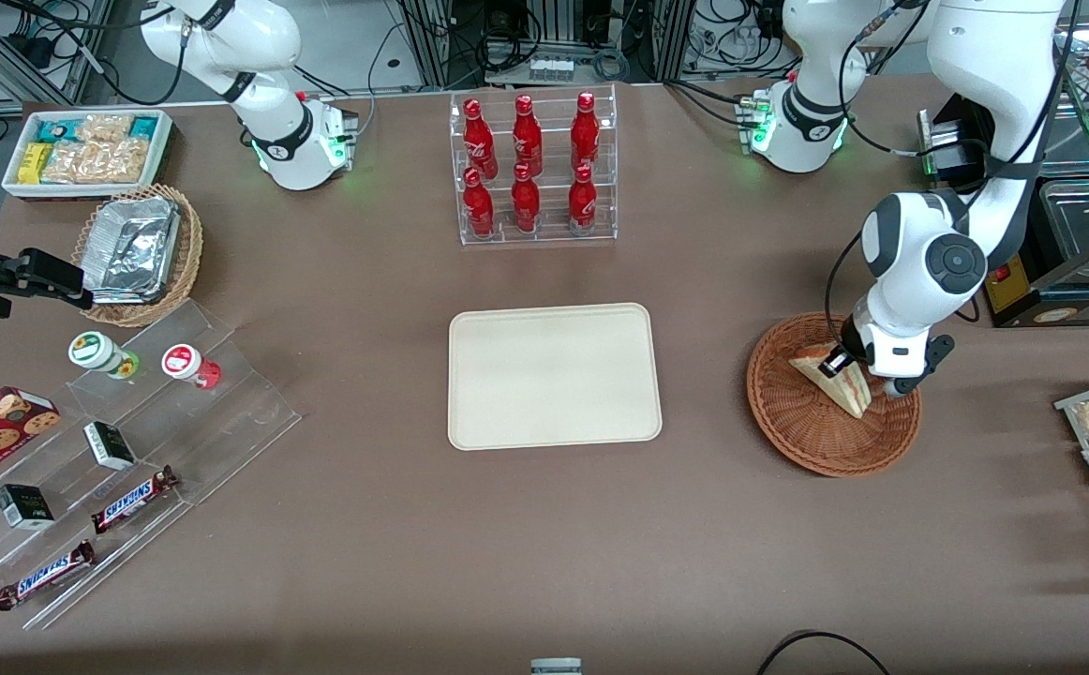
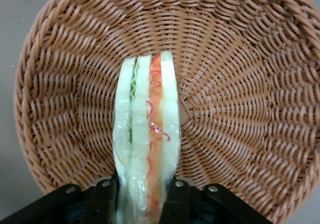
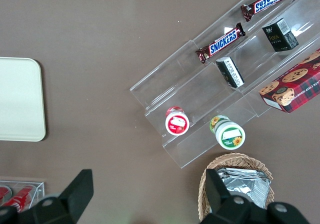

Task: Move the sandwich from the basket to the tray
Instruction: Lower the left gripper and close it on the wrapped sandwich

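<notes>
Gripper (image 2: 141, 196) sits down in the basket (image 1: 793, 427), jaws closed on the sandwich (image 2: 146, 134) across its bread faces, cut edge showing, so the wedge looks pinched for a lift while still low inside the wicker. Path toward the empty tray (image 1: 554, 375) at table centre looks unobstructed; bottle rack (image 1: 532, 169) stands farther from the front camera, out of the way.
</notes>
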`<state>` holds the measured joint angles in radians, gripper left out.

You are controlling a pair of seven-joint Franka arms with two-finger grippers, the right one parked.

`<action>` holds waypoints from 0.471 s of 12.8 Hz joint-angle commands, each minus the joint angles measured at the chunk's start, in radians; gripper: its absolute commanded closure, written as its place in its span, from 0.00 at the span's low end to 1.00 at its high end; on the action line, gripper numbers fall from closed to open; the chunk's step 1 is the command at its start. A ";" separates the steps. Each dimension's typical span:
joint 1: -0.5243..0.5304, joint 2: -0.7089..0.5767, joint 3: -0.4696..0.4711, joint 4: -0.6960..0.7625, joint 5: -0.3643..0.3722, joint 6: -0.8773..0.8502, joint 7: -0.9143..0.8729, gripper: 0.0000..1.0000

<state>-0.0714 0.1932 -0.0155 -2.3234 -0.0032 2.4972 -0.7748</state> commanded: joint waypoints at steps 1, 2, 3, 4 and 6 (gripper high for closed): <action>-0.014 -0.034 0.000 0.120 0.006 -0.194 0.022 1.00; -0.034 -0.019 -0.011 0.194 0.009 -0.278 0.026 1.00; -0.065 0.009 -0.012 0.275 0.009 -0.363 0.029 1.00; -0.089 0.029 -0.012 0.341 0.011 -0.426 0.038 1.00; -0.146 0.070 -0.012 0.448 0.009 -0.509 0.072 1.00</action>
<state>-0.1686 0.1950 -0.0345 -1.9915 -0.0018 2.0607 -0.7347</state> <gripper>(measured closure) 0.819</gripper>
